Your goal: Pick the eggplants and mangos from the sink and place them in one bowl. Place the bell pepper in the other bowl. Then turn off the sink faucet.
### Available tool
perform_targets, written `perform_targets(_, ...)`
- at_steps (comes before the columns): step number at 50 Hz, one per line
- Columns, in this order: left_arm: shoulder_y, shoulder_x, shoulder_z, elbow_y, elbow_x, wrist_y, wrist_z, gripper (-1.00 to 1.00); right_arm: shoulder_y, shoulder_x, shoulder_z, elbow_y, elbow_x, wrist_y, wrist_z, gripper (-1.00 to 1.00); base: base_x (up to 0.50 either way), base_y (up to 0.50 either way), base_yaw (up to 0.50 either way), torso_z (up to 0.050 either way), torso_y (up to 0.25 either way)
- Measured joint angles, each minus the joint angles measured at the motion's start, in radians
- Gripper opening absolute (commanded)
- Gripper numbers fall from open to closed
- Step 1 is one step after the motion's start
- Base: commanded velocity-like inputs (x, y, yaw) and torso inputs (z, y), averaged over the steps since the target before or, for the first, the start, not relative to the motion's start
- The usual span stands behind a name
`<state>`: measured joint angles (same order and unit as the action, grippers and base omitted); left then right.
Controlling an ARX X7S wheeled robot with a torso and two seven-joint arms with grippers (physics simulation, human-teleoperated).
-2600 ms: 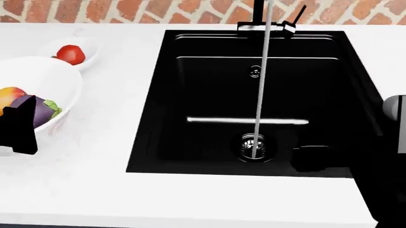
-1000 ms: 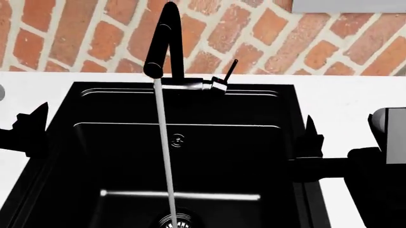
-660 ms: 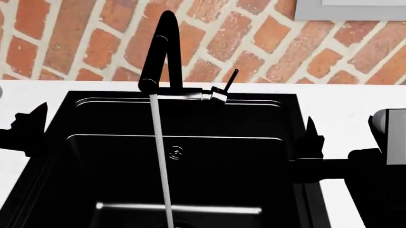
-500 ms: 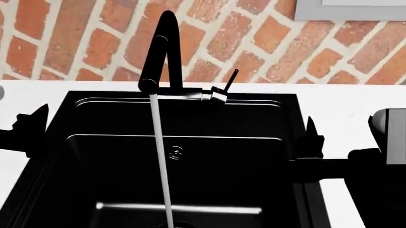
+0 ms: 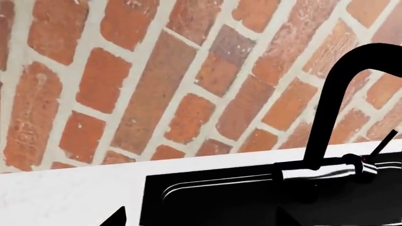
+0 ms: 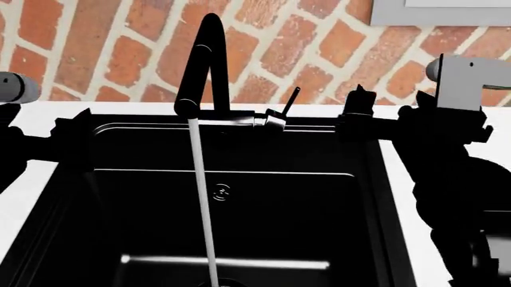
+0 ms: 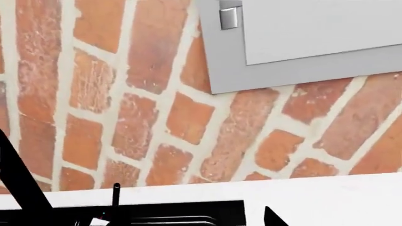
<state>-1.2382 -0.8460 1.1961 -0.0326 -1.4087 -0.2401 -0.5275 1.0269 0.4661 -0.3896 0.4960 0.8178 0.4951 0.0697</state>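
With water running from the faucet into the sink, the step in hand is judged to be the shut-off. No produce is seen in the visible part of the basin. The faucet stands at the sink's back rim, and its lever handle sticks up, tilted, just beside the chrome base. The right claw is held near the handle, apart from it; only one dark tip is made out, so whether it is open or closed cannot be told. The left claw sits at the sink's left rim, state likewise unclear. The handle should be approached from its right side, contacted near the tip for leverage, and pushed gently. The spout should be avoided.
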Motion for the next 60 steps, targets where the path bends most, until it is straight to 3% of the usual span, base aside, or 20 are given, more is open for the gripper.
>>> perform_targets(10,-0.067,0.209,0.010,-0.335,0.053,0.023,0.126,1.00,0.235,-0.182,-0.007,0.522,-0.184,-0.186,-0.195,1.00,0.00,0.00,0.00,0.000,0.000)
perform_targets(19,-0.166,0.461,0.027,-0.832,0.120,0.056,0.341,1.00,0.330,-0.265,0.140,0.704,-0.405,-0.229,-0.274,1.00,0.00,0.00,0.00,0.000,0.000)
perform_targets(26,-0.202,0.571,-0.028,-1.053,0.203,0.049,0.435,1.00,0.370,-0.301,0.256,0.767,-0.553,-0.247,-0.302,1.00,0.00,0.00,0.00,0.000,0.000)
perform_targets(34,-0.207,0.636,-0.218,-1.174,0.386,0.016,0.495,1.00,0.390,-0.324,0.352,0.801,-0.672,-0.260,-0.319,1.00,0.00,0.00,0.00,0.000,0.000)
perform_targets(47,-0.198,0.698,-0.646,-1.246,0.811,-0.020,0.576,1.00,0.396,-0.338,0.421,0.813,-0.774,-0.281,-0.309,1.00,0.00,0.00,0.00,0.000,0.000)
perform_targets(60,-0.203,0.730,-0.966,-1.265,1.130,-0.027,0.636,1.00,0.404,-0.342,0.436,0.813,-0.806,-0.280,-0.309,1.00,0.00,0.00,0.00,0.011,-0.181)
